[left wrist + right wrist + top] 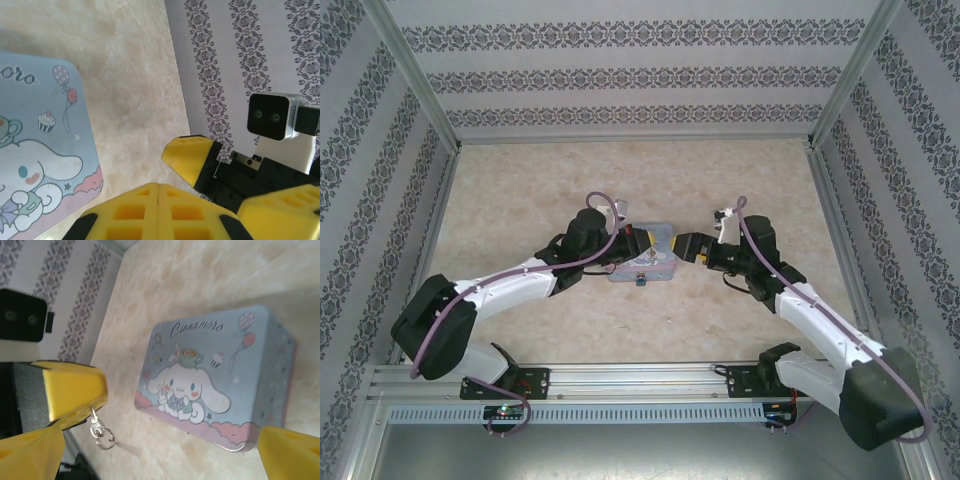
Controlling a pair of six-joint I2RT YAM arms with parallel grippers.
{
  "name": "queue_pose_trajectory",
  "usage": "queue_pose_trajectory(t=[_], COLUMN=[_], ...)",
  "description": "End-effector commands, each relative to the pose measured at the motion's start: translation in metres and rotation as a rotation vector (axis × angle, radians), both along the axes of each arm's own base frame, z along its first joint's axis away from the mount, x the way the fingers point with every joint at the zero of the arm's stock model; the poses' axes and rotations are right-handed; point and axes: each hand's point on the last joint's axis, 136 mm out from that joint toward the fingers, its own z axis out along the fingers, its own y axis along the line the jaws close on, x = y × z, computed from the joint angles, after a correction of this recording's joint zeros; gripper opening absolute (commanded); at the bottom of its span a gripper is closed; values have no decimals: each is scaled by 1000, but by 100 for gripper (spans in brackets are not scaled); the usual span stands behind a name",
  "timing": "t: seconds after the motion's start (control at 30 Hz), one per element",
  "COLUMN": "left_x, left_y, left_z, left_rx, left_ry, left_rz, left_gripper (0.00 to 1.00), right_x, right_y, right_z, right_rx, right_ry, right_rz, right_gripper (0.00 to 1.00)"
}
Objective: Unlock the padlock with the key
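Note:
My left gripper (pixel 655 243) hovers over the cartoon-printed tin's left and middle part, and its yellow fingers (pixel 159 200) are pressed together. In the right wrist view the left gripper (pixel 95 402) pinches the small silvery key (pixel 95 421), which hangs below the fingertips with its split ring (pixel 106 441). My right gripper (pixel 682 245) faces it tip to tip with its jaws spread wide and nothing between them; one finger (pixel 35 455) shows at the lower left and the other at the lower right. The tiny teal padlock (pixel 642 281) sits at the tin's near edge.
The pale-blue tin (pixel 220 375) lies flat on the beige marbled table (pixel 530 210). Patterned walls (pixel 620 75) close in the back and both sides. The right wrist's camera block (pixel 272 116) is close in front of the left gripper.

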Motion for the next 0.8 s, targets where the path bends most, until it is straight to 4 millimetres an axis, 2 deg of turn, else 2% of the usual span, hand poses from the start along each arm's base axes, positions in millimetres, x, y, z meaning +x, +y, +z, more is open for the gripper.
queue_pose_trajectory(t=[0.0, 0.1, 0.27, 0.47, 0.6, 0.77], left_x=[6, 10, 16, 25, 31, 35], left_y=[10, 16, 19, 23, 27, 29], left_z=[23, 27, 32, 39, 44, 57], left_rx=[55, 62, 31, -43, -109, -175], left_ry=[-109, -130, -139, -135, -130, -150], left_rz=[6, 23, 55, 130, 188, 220], left_gripper=[0, 0, 0, 0, 0, 0], right_x=[6, 12, 17, 23, 30, 39], right_y=[-18, -20, -3, 13, 21, 32], right_z=[-4, 3, 15, 37, 50, 60], right_rx=[-30, -19, 54, 125, 199, 290], right_ry=[-8, -23, -32, -103, -135, -143], right_rz=[-100, -120, -64, -62, -80, -82], right_gripper=[98, 98, 97, 78, 60, 49])
